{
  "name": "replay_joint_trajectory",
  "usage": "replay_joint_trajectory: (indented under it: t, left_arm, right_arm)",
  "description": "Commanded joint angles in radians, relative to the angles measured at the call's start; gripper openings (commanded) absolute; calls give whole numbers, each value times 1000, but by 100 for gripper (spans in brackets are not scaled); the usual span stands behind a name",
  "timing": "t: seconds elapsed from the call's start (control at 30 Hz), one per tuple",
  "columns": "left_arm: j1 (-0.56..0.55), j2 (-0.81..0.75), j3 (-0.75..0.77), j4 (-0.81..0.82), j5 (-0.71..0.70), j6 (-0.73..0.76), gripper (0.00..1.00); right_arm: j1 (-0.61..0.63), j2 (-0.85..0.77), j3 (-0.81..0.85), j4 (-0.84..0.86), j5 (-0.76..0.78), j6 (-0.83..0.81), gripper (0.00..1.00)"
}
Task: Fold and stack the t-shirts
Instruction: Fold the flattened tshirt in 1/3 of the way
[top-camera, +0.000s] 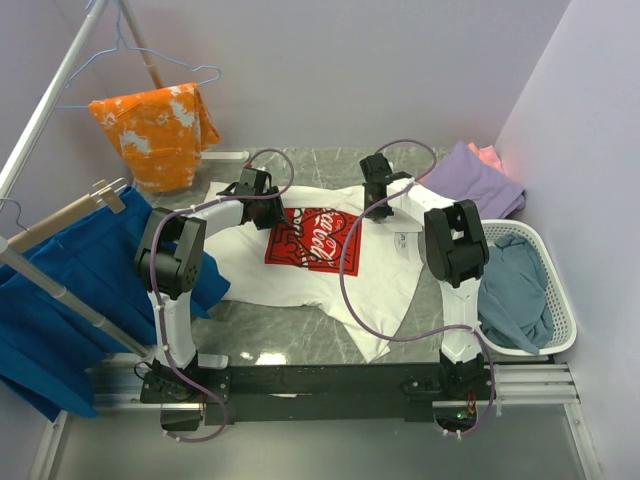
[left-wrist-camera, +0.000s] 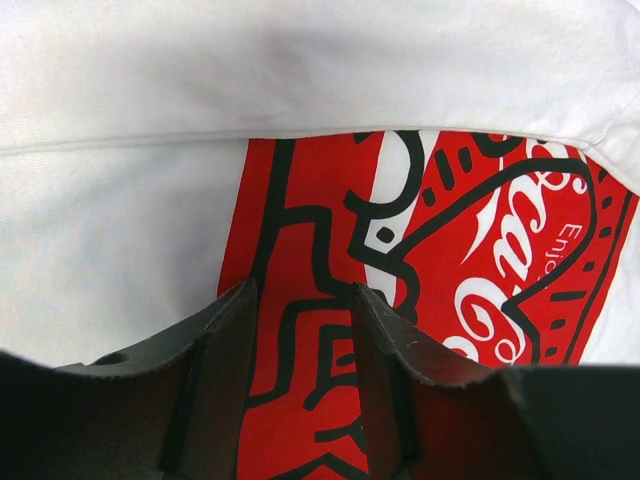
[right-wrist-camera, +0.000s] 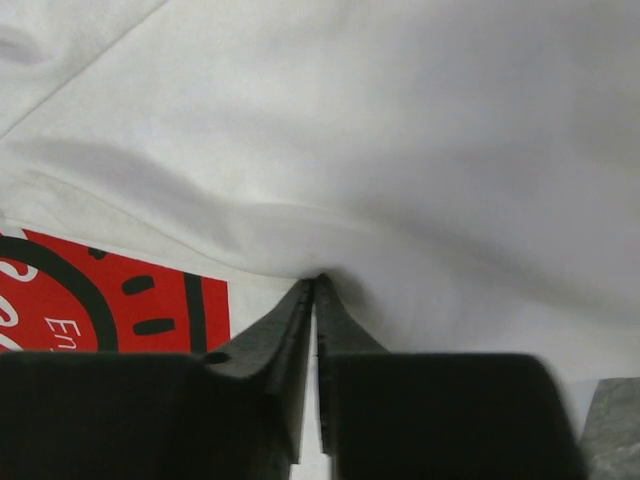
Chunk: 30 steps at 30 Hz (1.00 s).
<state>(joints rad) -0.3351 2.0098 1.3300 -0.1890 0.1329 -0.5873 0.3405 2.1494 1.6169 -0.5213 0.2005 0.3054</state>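
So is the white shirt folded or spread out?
Spread out: white shirt lies mostly flat, print up, right gripper pinching its cloth.

- Orange garment (top-camera: 158, 128) w/ white splotches, on wire hanger, far left.
- Big blue cloth (top-camera: 60, 300) on wooden hanger, left of grey bench (top-camera: 270, 335).
- White basket (top-camera: 566, 318) at bench's right side.

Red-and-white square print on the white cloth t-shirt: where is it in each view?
Top external: red-and-white square print on white cloth t-shirt, centre.
Left wrist: print fills lower middle and right.
Right wrist: print at lower left edge only.
Shared landmark: the print's white script lettering.
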Motion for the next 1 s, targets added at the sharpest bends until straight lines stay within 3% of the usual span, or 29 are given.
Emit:
replay_joint_trajectory:
  t: [0.0, 0.23, 0.63, 0.97]
  left_arm:
    - [-1, 6, 31, 10, -9, 18, 48]
    - [-1, 10, 34, 14, 1, 17, 48]
    - [-1, 10, 31, 13, -1, 20, 48]
    - [-1, 14, 34, 13, 4, 20, 48]
  right_arm:
    - [3, 15, 31, -20, 37, -6, 19]
    - [3, 30, 58, -48, 39, -11, 24]
    - [2, 60, 109, -94, 40, -15, 0]
    - [6, -63, 23, -31, 17, -15, 0]
